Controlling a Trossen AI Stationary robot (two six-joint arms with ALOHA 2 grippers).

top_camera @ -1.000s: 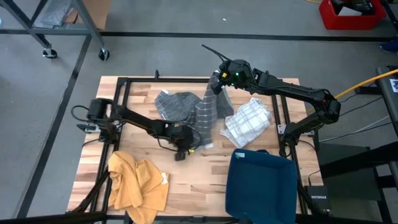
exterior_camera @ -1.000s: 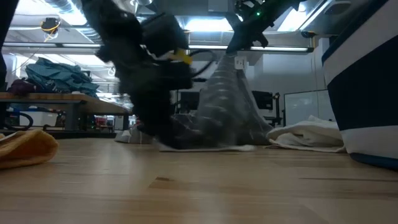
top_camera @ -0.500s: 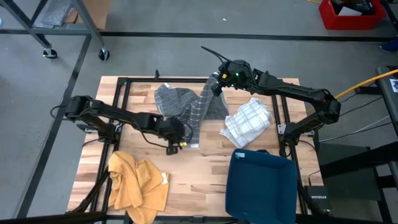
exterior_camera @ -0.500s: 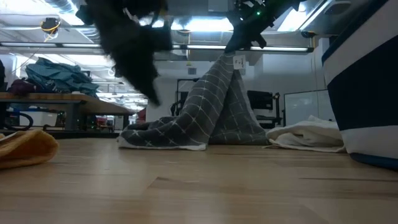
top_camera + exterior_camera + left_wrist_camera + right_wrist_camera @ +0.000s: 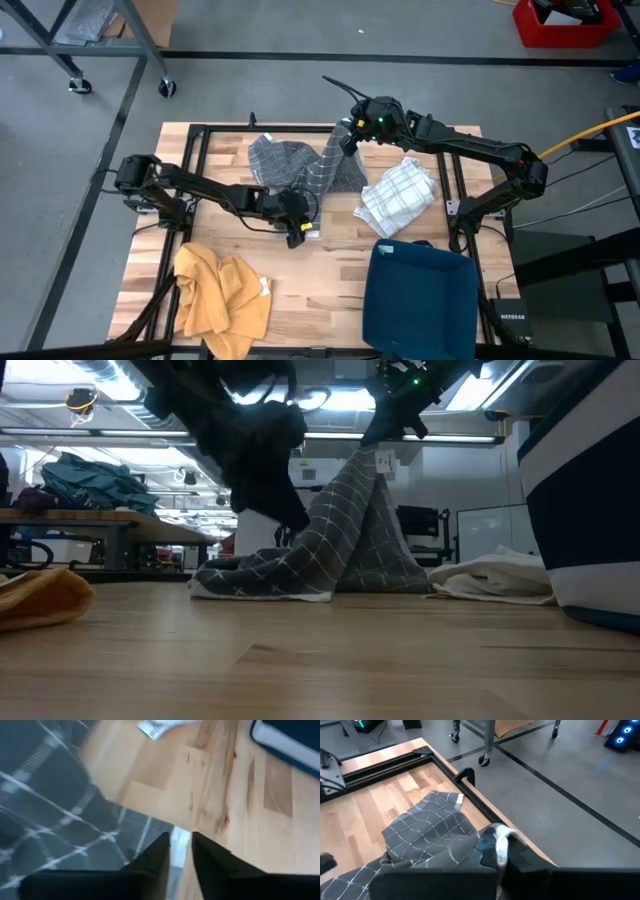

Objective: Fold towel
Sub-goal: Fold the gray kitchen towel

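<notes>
Item: grey white-checked cloth towel (image 5: 300, 168), table centre-far; one corner lifted, clenched in right gripper (image 5: 347, 137); left gripper (image 5: 296, 230) at near edge, fingers slightly parted, empty; step: spreading; next: grasp near corner.

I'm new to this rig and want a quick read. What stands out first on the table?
The grey checked towel at the table's far middle, one corner pinched and lifted into a tent by the right hand. The left hand hangs low at the towel's near edge, its fingers slightly apart. A yellow cloth lies near-left, a white checked towel right, and a dark blue bin near-right.
</notes>
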